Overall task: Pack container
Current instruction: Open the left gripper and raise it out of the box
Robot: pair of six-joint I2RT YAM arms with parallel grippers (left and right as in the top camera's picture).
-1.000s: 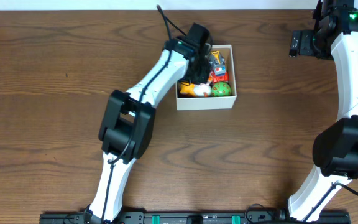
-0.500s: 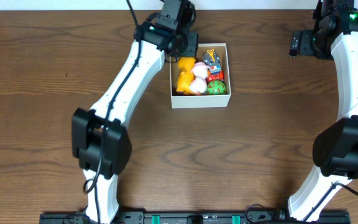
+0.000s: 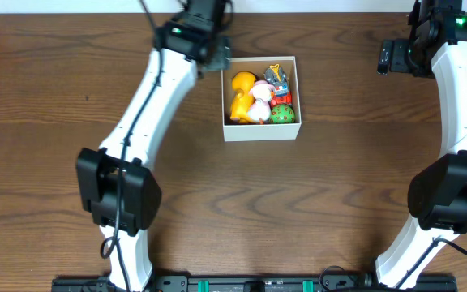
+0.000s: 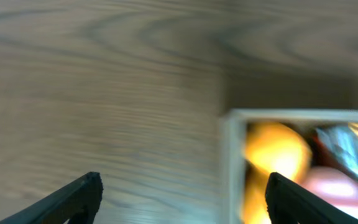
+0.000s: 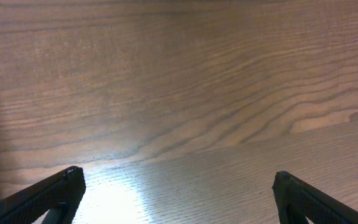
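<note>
Left pincer point(image 4: 182, 200): 2 black fingers spread wide, nothing between them; wrist view blurred.
Right pincer point(image 5: 179, 194): 2 black fingers spread wide over bare wood, holding nothing.
Container point(image 3: 263, 130): small square white box with low, flat walls, just beside the left pincer and well apart from the right pincer.
Contents: rounded yellow toy point(image 3: 241, 91), smooth pink toy point(image 3: 259, 98), green dotted ball point(image 3: 282, 114) and shiny silver piece point(image 3: 276, 75), packed touching.
Table point(image 3: 55, 97): brown wood, wavy grain.
</note>
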